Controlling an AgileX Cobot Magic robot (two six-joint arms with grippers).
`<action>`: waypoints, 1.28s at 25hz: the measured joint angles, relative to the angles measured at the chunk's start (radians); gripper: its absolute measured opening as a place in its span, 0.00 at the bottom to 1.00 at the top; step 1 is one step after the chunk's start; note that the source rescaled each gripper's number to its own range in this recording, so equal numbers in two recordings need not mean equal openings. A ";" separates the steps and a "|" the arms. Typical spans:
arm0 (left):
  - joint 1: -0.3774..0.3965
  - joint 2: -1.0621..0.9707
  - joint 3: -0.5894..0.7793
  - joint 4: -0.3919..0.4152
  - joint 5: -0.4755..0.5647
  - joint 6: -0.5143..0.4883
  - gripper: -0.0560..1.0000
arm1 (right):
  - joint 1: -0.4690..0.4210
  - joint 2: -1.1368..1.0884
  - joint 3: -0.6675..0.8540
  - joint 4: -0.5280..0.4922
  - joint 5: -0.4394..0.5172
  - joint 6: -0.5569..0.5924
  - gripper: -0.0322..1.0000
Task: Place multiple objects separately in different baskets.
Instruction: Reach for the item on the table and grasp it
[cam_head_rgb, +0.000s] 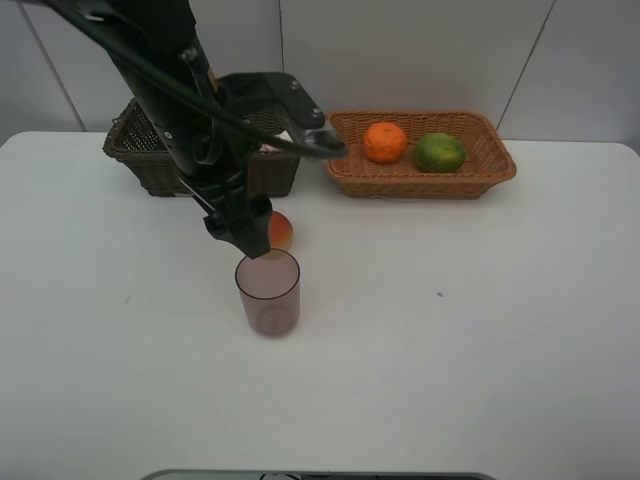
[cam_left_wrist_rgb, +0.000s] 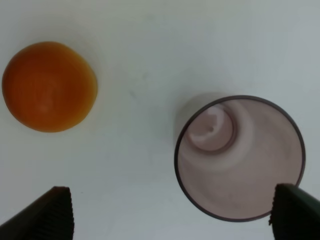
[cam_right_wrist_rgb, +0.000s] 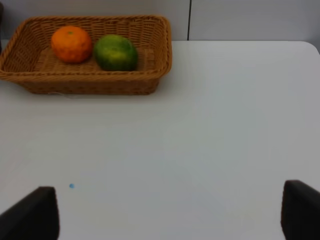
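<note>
Roughly partway through. Orange (cam_head_rgb: 384, 142) and green fruit (cam_head_rgb: 439, 152) lie side by side in the light basket (cam_head_rgb: 420, 186). Mauve cup (cam_head_rgb: 268, 292) stands upright on the table (cam_head_rgb: 480, 330), with the peach-like fruit (cam_head_rgb: 282, 231) just behind it, neither in a basket. Dark basket (cam_head_rgb: 140, 160) is mostly hidden by the arm, so its contents cannot be told. Left gripper (cam_left_wrist_rgb: 172, 214) hangs over the cup, jaws wide, holding nothing. Right gripper (cam_right_wrist_rgb: 170, 210) is wide too and empty. Cup and peach look left to sort.

table (cam_head_rgb: 520, 350): white, matte | wall (cam_head_rgb: 400, 50): pale panels behind | speck (cam_head_rgb: 439, 294): small, dark, on table
</note>
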 joint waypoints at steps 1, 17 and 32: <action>0.000 0.009 0.000 0.002 0.000 0.000 1.00 | 0.000 0.000 0.000 0.000 0.000 0.000 0.89; 0.000 0.166 0.001 0.002 -0.071 0.000 1.00 | 0.000 0.000 0.000 0.000 0.000 0.000 0.89; -0.008 0.248 0.002 0.000 -0.121 0.000 1.00 | 0.000 0.000 0.000 0.000 0.000 0.000 0.89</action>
